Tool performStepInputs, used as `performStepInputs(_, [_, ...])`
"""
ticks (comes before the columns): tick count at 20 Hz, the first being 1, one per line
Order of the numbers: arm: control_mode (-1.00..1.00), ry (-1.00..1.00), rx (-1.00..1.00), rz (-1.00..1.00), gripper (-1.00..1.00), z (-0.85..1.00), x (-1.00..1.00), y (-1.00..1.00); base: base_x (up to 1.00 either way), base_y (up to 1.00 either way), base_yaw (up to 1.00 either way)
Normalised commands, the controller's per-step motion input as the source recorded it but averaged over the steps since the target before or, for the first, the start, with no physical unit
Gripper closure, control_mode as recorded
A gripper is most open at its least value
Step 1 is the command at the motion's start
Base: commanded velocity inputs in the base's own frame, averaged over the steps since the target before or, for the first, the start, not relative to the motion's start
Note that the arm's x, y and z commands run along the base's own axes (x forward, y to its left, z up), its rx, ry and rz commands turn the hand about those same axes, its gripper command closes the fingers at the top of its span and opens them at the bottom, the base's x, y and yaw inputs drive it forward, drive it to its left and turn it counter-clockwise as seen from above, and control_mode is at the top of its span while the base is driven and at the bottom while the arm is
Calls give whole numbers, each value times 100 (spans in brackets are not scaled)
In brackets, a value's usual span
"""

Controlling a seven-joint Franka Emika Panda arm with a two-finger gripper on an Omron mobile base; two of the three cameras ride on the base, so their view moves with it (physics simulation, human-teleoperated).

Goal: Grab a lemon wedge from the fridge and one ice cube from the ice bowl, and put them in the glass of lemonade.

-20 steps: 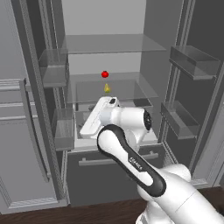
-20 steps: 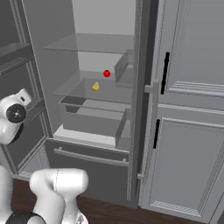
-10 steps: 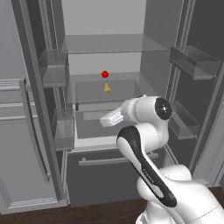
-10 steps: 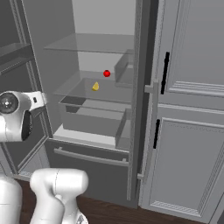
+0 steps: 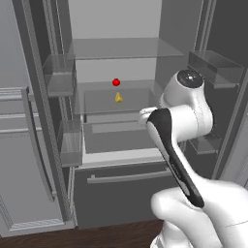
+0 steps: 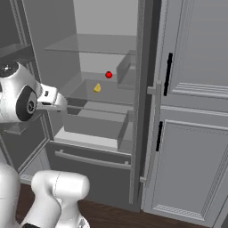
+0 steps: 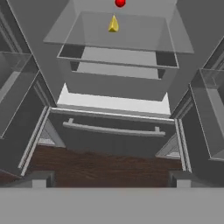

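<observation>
Reach for the lemon wedge, fridge doors already open

Nearest to us, our gripper point(image 7: 109, 179) hangs in front of the fridge point(image 5: 34, 126) with its fingertips point(image 7: 40, 178) spread about as wide as they go and nothing between them, pointing down over the lower drawer front and the dark wood floor. Above that drawer, the lemon wedge point(image 7: 113, 24) stands upright on the glass shelf point(image 7: 144, 37), with the small red fruit point(image 7: 120, 3) just behind it. We judge the hand must tilt up and come down to shelf height, then go in level between the door bins point(image 5: 62, 77). We should centre the jaws on the wedge, close gently since it is tiny, and stop short of the red fruit.
</observation>
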Motion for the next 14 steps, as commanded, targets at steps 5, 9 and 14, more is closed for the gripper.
performStepInputs(5, [-100,-16,0,-3,-100,-12,-98,-26,0,0,0])
performStepInputs(9, [-100,-17,0,5,-100,25,-46,0,0,0,0])
performStepInputs(14, [-100,-9,5,2,-100,59,-38,-11,0,0,0])
